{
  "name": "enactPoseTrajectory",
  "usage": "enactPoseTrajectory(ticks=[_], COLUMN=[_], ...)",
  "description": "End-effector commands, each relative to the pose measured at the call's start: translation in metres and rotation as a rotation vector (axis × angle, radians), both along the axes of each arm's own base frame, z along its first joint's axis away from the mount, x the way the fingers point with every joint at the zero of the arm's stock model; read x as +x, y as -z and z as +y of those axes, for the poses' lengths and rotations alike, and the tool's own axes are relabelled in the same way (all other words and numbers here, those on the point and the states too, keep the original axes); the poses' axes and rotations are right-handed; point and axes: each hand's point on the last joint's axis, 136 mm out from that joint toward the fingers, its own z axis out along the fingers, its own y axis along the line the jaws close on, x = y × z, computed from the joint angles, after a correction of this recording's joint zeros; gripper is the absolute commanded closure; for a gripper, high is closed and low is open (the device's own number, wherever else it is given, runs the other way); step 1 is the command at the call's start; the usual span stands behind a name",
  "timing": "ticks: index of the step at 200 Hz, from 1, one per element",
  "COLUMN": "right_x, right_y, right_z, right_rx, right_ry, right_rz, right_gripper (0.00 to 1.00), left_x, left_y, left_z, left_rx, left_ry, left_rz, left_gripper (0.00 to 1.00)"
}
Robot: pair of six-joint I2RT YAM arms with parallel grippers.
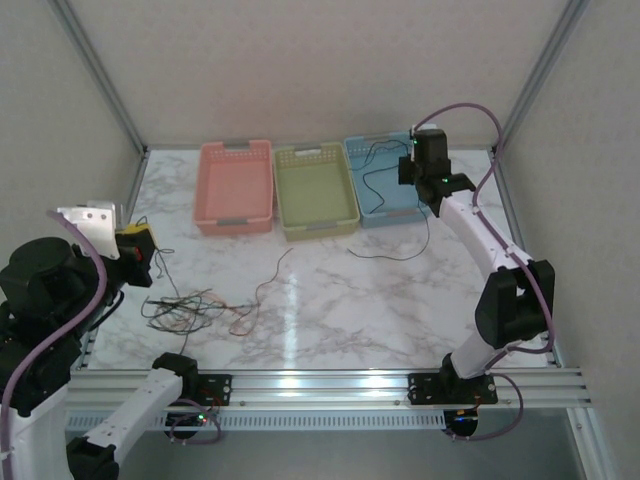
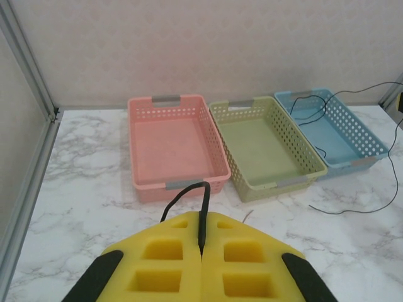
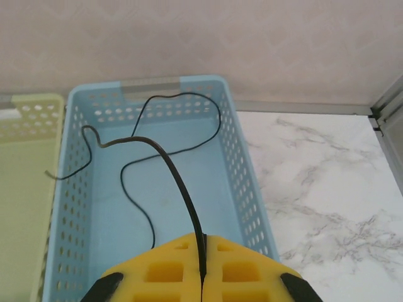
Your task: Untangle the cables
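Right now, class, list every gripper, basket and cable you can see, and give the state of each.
left gripper: shut on black cable loop.
right gripper: shut on long black cable.
long black cable: curled inside blue basket, tail out on the table.
pink basket: empty.
green basket: empty.
blue basket: holds part of long black cable.
tangled cables: knotted heap on the table.

Bright, even, diffuse light with faint soft shadows and glare on the front rail [image 1: 300, 383].
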Motion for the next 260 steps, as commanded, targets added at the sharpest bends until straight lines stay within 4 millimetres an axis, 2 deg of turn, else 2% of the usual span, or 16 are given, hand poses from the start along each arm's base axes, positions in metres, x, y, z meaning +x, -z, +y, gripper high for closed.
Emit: enactPoseTrajectory(ticks=[1,31,69,99,150,187,204,227,260], right_x=[0.018,0.028,0.042,0.04,0.042,0.056,0.071,0.081,0.092], right_y=[-0.021,-0.044,-0.073,-0.103,-0.16,-0.191,-0.199,-0.213,-0.227], right_z=[0.007,0.02,0.059,0.077,0.118,0.127,0.12,0.112,0.113], right_rx=[0.059,0.125,0.112,0.131,0.144,0.051,-0.004,-0.092,-0.172], right_ry=[0.001,-0.039,-0.137,-0.158,-0.222,-0.145,-0.075,-0.008,-0.009], right_rz=[-0.09,-0.193,-0.354,-0.509,-0.632,-0.723,-0.727,-0.772,-0.763], right_gripper=[1.0,1.0,1.0,1.0,1.0,1.0,1.0,1.0,1.0], left_x=[0.002,0.008,0.013,0.014,0.017,0.017,0.018,0.017,0.016], left_y=[0.003,0.009,0.009,0.012,0.017,0.018,0.019,0.018,0.021], left_z=[0.001,-0.002,-0.005,-0.005,-0.007,-0.007,-0.008,-0.009,-0.009], left_rx=[0.022,0.022,0.024,0.029,0.028,0.029,0.029,0.027,0.028], left_ry=[-0.003,0.004,0.012,0.012,0.019,0.02,0.023,0.029,0.031], left_rz=[0.005,0.02,0.03,0.036,0.05,0.049,0.053,0.052,0.053], left_gripper=[1.0,1.0,1.0,1.0,1.0,1.0,1.0,1.0,1.0])
